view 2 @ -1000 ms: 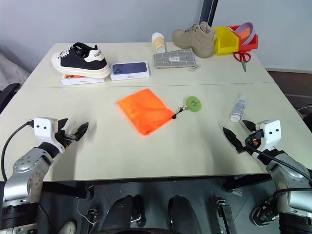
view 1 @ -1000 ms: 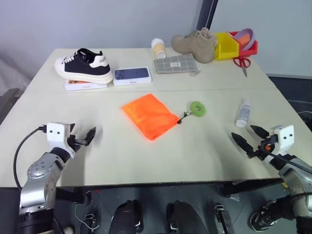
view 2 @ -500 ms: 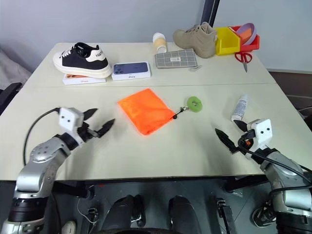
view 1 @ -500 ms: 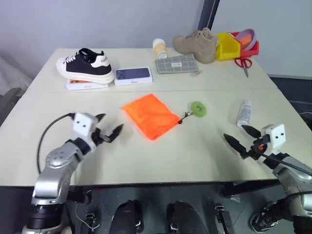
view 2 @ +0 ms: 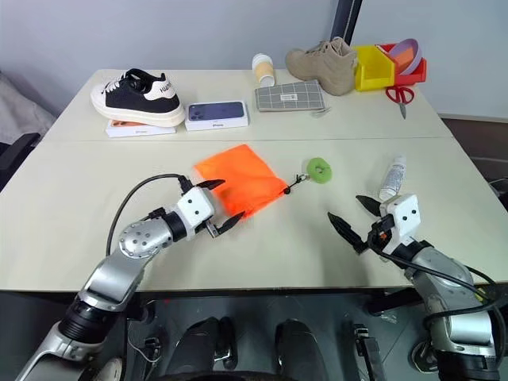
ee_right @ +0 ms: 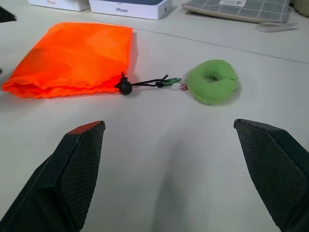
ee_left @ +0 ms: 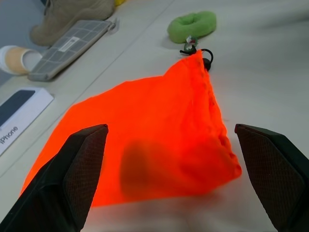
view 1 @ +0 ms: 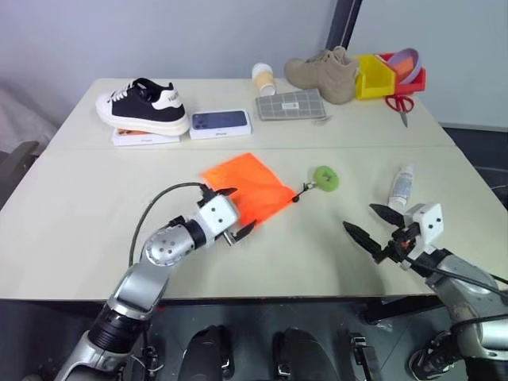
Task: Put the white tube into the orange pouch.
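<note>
Honestly, white tube [view 1: 401, 186] near the counter's right edge looks light, slick; pinch mid-body. Orange pouch [view 1: 246, 189] is floppy. Both jaws wide open, empty.

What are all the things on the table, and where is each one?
orange pouch: one, neon orange, middle of the table
green ring: one, green, on a cord beside the pouch
white tube: one, white, right side of the table
sneaker: one, black and white, far left, on a box
phone box: one, white with a dark picture, beside the sneaker
cup: one, cream and tan, far edge
grey case: one, checked grey, far middle
boot: one, tan, far right
bins: yellow and red, far right corner
scissors: one, red handles, by the bins
left end effector: open, at the pouch's near edge
right end effector: open, near the tube
</note>
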